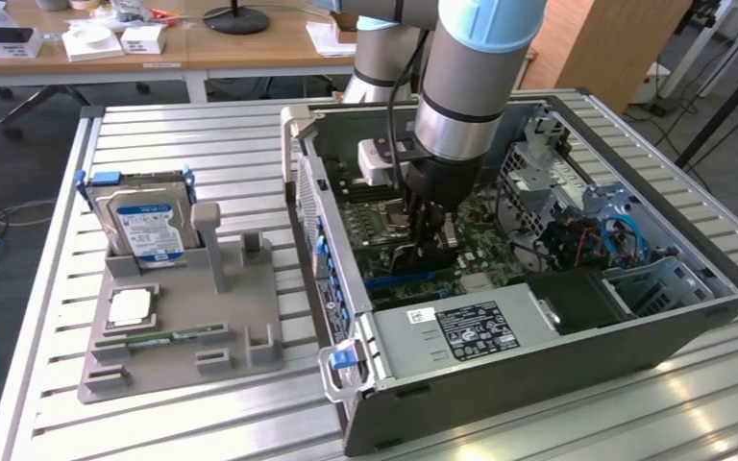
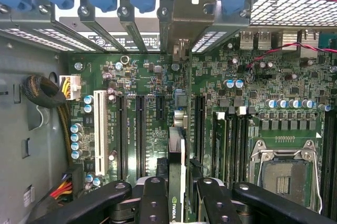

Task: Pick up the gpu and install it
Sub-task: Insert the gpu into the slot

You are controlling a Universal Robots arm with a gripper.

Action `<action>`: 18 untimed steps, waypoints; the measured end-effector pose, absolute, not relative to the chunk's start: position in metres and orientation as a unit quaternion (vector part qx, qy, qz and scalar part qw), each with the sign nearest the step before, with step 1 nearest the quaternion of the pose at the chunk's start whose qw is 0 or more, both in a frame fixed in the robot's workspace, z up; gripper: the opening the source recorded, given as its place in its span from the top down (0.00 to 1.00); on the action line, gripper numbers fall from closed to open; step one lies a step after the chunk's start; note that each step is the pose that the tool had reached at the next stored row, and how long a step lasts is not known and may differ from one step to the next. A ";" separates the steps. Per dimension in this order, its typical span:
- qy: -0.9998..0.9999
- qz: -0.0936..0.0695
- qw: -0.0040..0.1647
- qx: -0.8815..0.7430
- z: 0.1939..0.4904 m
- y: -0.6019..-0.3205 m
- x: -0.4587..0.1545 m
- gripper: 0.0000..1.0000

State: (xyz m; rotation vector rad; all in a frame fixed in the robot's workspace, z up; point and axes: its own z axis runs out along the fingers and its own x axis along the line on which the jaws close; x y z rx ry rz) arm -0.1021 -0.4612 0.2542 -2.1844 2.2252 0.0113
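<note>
Your black-fingered tool (image 2: pixel 178 203) is clamping the thin, dark gpu card (image 2: pixel 176 161) on edge inside the open grey computer case (image 1: pixel 472 423), over the green motherboard (image 2: pixel 147 76). You are likely doing best by holding it upright, square to the board, and pressing evenly.

The arm (image 1: pixel 465 86) is showing silver-grey tubes with pale blue caps (image 1: pixel 491 19) and a black ring (image 1: pixel 465 108). A black cable (image 1: pixel 399 96) is running down its side past a white box (image 1: pixel 382 161) at the wrist. The black end effector (image 1: pixel 429 240) is carrying jointed links (image 2: pixel 152 203) dotted with round pins.
</note>
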 end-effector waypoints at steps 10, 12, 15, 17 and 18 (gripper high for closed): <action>0.714 0.004 0.012 -0.700 0.253 -0.461 -0.102 0.74; 0.714 0.004 0.012 -0.700 0.253 -0.461 -0.102 0.74; 0.714 0.004 0.012 -0.700 0.253 -0.461 -0.102 0.74; 0.714 0.004 0.012 -0.700 0.253 -0.461 -0.102 0.74; 0.714 0.004 0.012 -0.700 0.253 -0.461 -0.102 0.74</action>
